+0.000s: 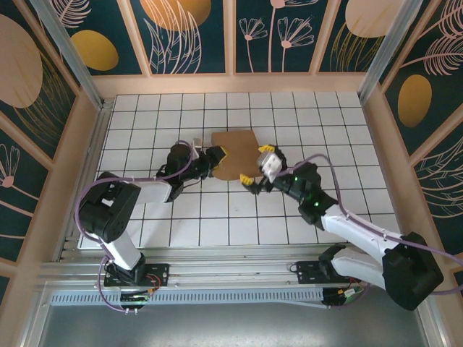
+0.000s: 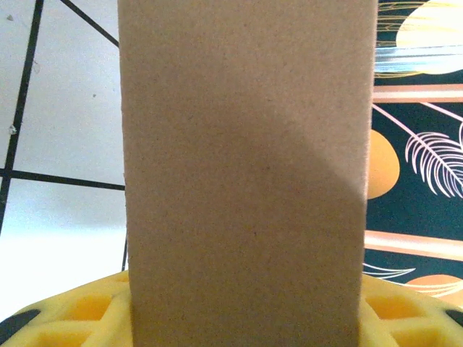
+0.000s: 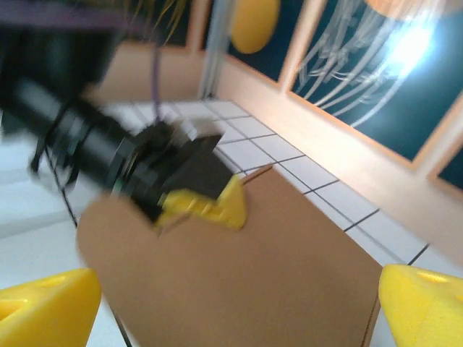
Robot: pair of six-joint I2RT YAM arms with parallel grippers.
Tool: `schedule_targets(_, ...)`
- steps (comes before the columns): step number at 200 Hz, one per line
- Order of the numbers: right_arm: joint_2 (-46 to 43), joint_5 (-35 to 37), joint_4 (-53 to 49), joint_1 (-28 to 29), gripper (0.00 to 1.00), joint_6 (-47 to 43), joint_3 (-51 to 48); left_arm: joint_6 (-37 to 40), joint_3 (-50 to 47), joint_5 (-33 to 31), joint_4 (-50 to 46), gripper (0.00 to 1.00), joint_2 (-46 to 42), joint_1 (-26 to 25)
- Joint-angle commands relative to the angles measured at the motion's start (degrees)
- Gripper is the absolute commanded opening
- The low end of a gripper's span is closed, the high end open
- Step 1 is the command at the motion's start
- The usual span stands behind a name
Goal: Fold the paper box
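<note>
At the near edge of the worktop, both arms are bolted to a metal rail and reach forward towards the middle of the white grid.

The right pincer stands open. Its two yellow fingers are spread wide at the right edge of the paper box and clamp nothing. From the right wrist, those fingers sit far apart at the bottom corners of the view, with the brown sheet lying ahead of and between them. I cannot tell whether either tip touches the card.

The left pincer comes in from the opposite side and is closed on the box's left edge. In the right wrist view, one of its yellow fingers presses on top of the card at that edge, although the picture is blurred. From the left wrist, a plain brown panel rises straight up the centre, with the yellow fingers showing at its foot on both sides.

The box is unmarked brown cardboard, roughly rectangular with a rounded near left corner. It sits near the middle of the worktop, slightly towards the far side, between the two pincers. I cannot tell whether it lies fully flat.

Beyond it, more white tiles run to the wall panels, which are dark teal with gold discs and pale line-drawn leaves.
</note>
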Motion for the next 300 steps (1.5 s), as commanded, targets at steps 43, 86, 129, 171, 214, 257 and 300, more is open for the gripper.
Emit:
schedule_targets(43,12.4,7.5,5.1,2.4,0.99,-41.1,3.6,-3.8,1.1,-1.1,-4.4,0.47,-3.2,0.8)
schedule_targets(86,23.2,12.4,17.5,3.0,0.91,-47.6,4.8,-8.1,0.7,0.9,-0.7,0.47,-1.5,0.8)
schedule_targets(129,25.6,13.2,17.4,3.0,0.68,-46.5,6.7,-9.4,0.6,2.0,-0.1,0.48,-2.1,1.4)
schedule_targets(171,26.0,14.9,20.8,3.1,0.53,-45.5,4.9,-9.4,0.5,2.5,1.4,0.58,-4.1,1.4)
schedule_targets(214,20.8,12.5,9.3,2.5,0.42,-40.6,6.4,-1.6,-0.5,-2.7,-5.2,0.79,-10.9,4.3)
schedule_targets(257,13.5,6.8,-11.3,0.8,0.42,-37.7,10.0,19.3,5.6,-15.4,-27.3,0.86,-23.3,8.0)
schedule_targets(300,10.6,2.8,-19.1,-1.2,0.42,-35.4,13.5,26.1,7.3,-24.9,-36.7,0.90,-27.8,8.1)
